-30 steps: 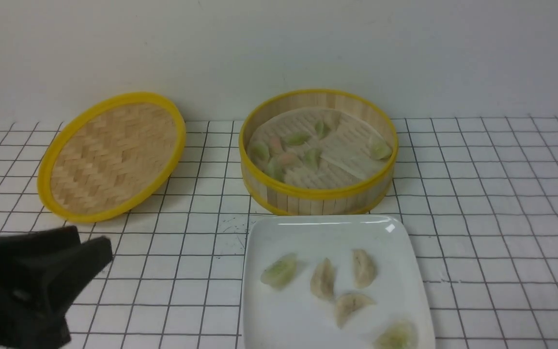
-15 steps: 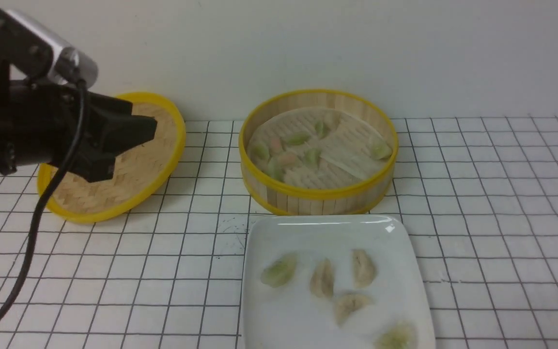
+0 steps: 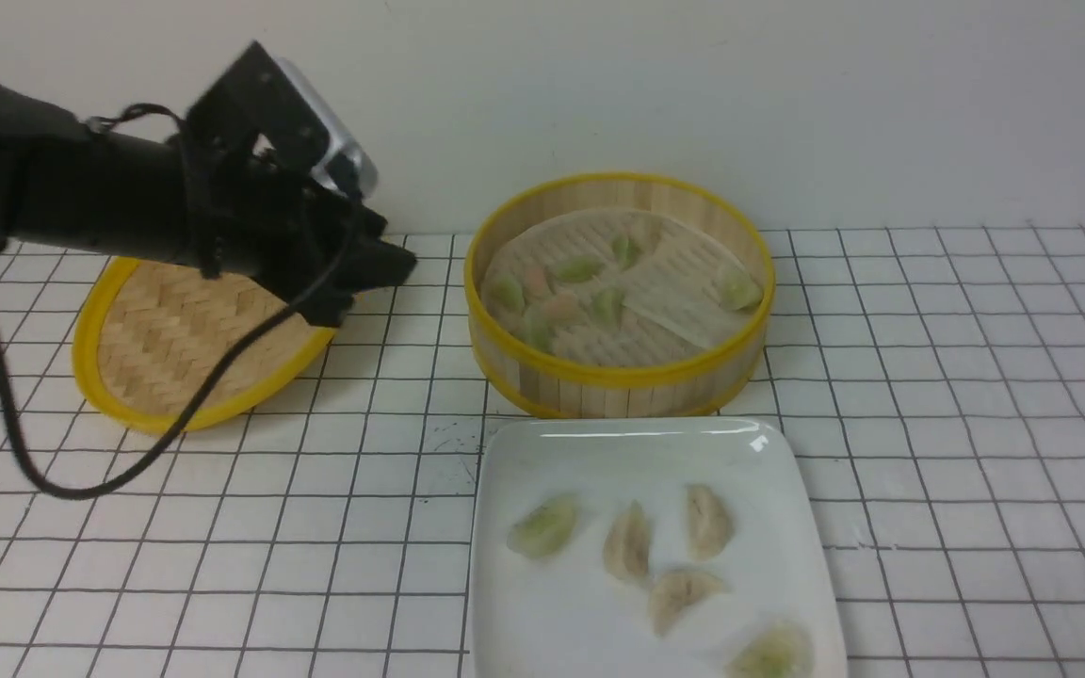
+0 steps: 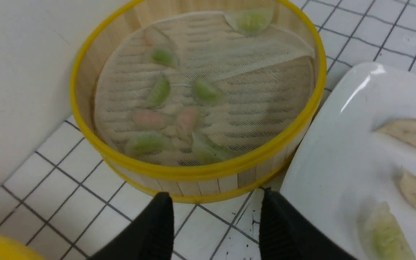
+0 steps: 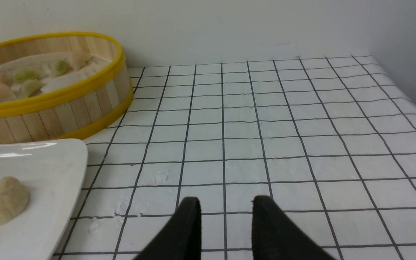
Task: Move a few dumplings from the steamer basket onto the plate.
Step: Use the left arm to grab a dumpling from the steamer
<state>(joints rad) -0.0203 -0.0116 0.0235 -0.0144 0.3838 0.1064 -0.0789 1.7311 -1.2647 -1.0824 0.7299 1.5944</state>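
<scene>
The steamer basket (image 3: pixel 618 381) stands at the back centre and holds several dumplings (image 3: pixel 578 270) on its pale liner, green and pinkish. In front of it, the white plate (image 3: pixel 524 621) carries several more dumplings (image 3: pixel 542 525). My left gripper (image 3: pixel 380 282) hovers left of the basket, above the lid's right edge, pointing at the basket. The left wrist view shows it (image 4: pixel 218 196) open and empty, just short of the basket wall (image 4: pixel 193 182), with a green dumpling (image 4: pixel 204 90) inside and the plate (image 4: pixel 338 144) alongside. My right gripper (image 5: pixel 226 199) is open over bare tablecloth, off to the side of the basket (image 5: pixel 49 115) and plate (image 5: pixel 42 169).
The shallow woven lid (image 3: pixel 175 348) with a yellow rim lies tilted at the back left, partly under my left arm. A black cable (image 3: pixel 128 461) hangs from that arm over the gridded cloth. A pale wall runs close behind the basket.
My left arm has moved back from the lower left corner and swung right over the lid toward the steamer basket. Its jaws have stayed open. Dumplings, basket and plate have not moved.
</scene>
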